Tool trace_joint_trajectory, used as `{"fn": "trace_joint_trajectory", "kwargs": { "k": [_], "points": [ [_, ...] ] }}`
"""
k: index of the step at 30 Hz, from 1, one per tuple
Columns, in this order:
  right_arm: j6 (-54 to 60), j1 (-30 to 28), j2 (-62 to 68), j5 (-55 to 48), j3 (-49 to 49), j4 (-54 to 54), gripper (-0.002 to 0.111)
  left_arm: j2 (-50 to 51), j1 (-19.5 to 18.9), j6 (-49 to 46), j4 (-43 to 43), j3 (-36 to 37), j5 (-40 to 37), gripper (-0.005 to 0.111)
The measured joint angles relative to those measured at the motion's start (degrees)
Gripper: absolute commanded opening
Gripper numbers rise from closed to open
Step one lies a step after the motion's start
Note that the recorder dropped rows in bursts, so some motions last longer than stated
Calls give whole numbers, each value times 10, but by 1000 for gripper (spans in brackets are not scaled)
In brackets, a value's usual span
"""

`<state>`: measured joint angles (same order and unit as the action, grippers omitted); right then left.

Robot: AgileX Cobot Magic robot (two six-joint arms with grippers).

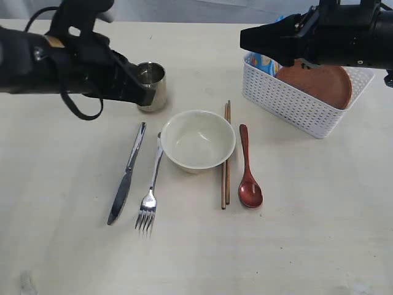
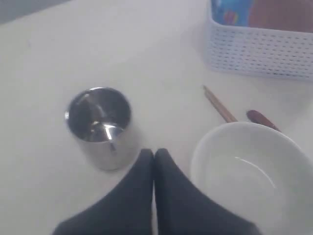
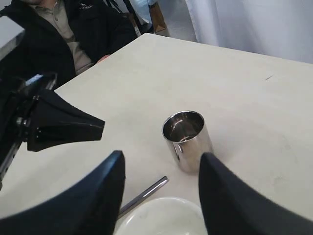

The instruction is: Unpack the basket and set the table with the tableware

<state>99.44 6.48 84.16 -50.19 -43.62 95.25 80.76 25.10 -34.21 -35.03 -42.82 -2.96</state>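
On the left of the exterior view, the left gripper (image 2: pixel 154 155) has its jaws pressed together with nothing between them. Its tips are in the air, well above the height of the steel cup (image 1: pixel 151 86), which stands upright on the tabletop (image 1: pixel 307 239).

Next come the knife (image 1: pixel 127 173) and the fork (image 1: pixel 151 184), side by side with their long axes running front to back. The cream bowl (image 1: pixel 198 140) follows, then the chopsticks (image 1: pixel 226 157) and the wooden spoon (image 1: pixel 247 169), laid parallel to the cutlery. This part of the setting looks done.

Further right stands the white basket (image 1: pixel 295 101). It holds the brown plate (image 1: pixel 319 85), the one piece of tableware not yet set out, with a blue snack bag (image 1: pixel 265 61) at its left end. The plate seems to lie tilted, its face showing and its rim reaching the basket's right edge.

The right gripper (image 3: pixel 161 196) hangs above the basket, its jaws part open and empty. This is clearly the nearer arm, as the left one is well apart across the setting. The jaws point leftward over the tabletop towards the cup, so the plate lies below and behind their tips, under the arm. I judge that the wrist would have to draw back and tip downward, so that one jaw goes over the plate's raised rim and the other under it.
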Motion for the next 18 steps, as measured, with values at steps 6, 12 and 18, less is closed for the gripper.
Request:
{"fn": "trace_joint_trajectory", "kwargs": {
  "k": [6, 12, 18],
  "points": [
    [0, 0, 0, 0, 0, 0, 46, -65, 0, -1, 1, 110, 135, 0],
    [0, 0, 0, 6, 0, -4, 46, -100, 0, -1, 1, 147, 167, 0],
    [-55, -14, -1, 166, -34, -42, 46, -104, 0, 2, 1, 147, 130, 0]
  ]
}}
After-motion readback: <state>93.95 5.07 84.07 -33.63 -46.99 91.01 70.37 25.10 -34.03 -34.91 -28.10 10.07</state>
